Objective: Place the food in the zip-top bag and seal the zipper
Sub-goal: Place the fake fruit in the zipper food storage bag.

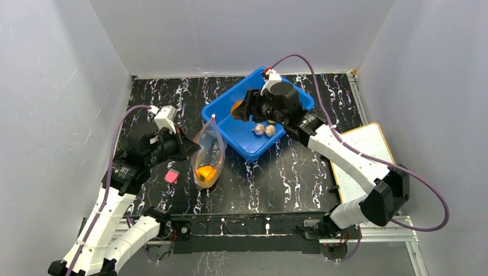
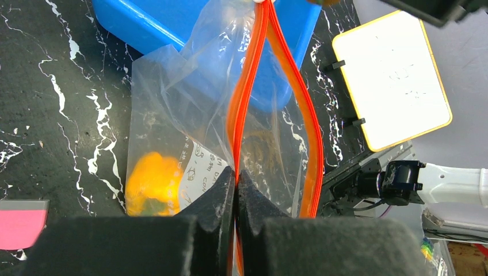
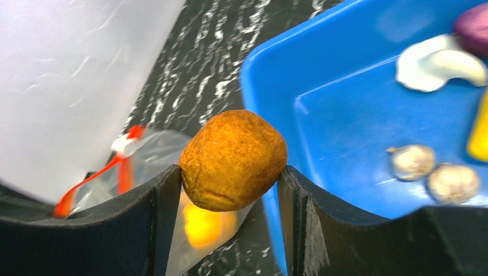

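The clear zip-top bag (image 1: 208,155) stands on the black table left of the blue bin, an orange-yellow pepper (image 1: 206,172) inside. My left gripper (image 1: 193,148) is shut on one side of its red-orange zipper (image 2: 246,98), and the mouth gapes open; the pepper (image 2: 153,181) shows through the plastic. My right gripper (image 1: 239,109) is shut on the orange-brown lump (image 3: 233,159) and holds it above the bin's left edge, near the bag (image 3: 144,155). In the bin lie two beige bits (image 1: 264,130), a white piece (image 3: 438,66), a purple piece (image 3: 473,29) and a yellow fruit (image 3: 479,135).
The blue bin (image 1: 241,144) sits at the back centre, its near corner next to the bag. A small pink block (image 1: 171,176) lies left of the bag. A white board with a yellow rim (image 1: 368,152) lies at the right edge. Grey walls enclose the table.
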You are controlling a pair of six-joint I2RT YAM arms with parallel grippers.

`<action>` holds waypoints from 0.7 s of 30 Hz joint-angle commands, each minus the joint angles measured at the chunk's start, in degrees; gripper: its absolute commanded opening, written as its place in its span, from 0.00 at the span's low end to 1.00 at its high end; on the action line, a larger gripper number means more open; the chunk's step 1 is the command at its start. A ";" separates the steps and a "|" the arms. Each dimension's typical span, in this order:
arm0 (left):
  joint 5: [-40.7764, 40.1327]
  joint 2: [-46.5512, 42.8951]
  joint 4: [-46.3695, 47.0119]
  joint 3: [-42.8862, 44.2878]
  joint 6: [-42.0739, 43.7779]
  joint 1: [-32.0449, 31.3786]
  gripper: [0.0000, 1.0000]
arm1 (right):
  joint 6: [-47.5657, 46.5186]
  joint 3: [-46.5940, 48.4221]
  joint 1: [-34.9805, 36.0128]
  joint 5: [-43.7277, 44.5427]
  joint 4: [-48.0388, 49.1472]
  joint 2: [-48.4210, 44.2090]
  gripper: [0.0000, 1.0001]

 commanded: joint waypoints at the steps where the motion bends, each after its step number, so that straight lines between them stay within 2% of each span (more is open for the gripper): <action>1: 0.35 0.13 2.47 0.26 -0.46 0.09 0.00 | 3.48 -0.64 2.69 -3.01 2.59 -4.71 0.43; 6: 0.06 0.26 1.80 -0.27 -0.07 0.09 0.00 | 5.92 -0.76 7.28 -3.18 3.55 -6.93 0.43; 13: 0.90 0.12 3.00 -1.04 -1.77 0.13 0.00 | 6.82 -0.60 15.24 1.55 2.66 -8.03 0.44; 21: 1.54 0.89 2.77 -0.59 -2.41 0.08 0.00 | 6.40 -0.04 20.60 5.38 1.03 -5.76 0.46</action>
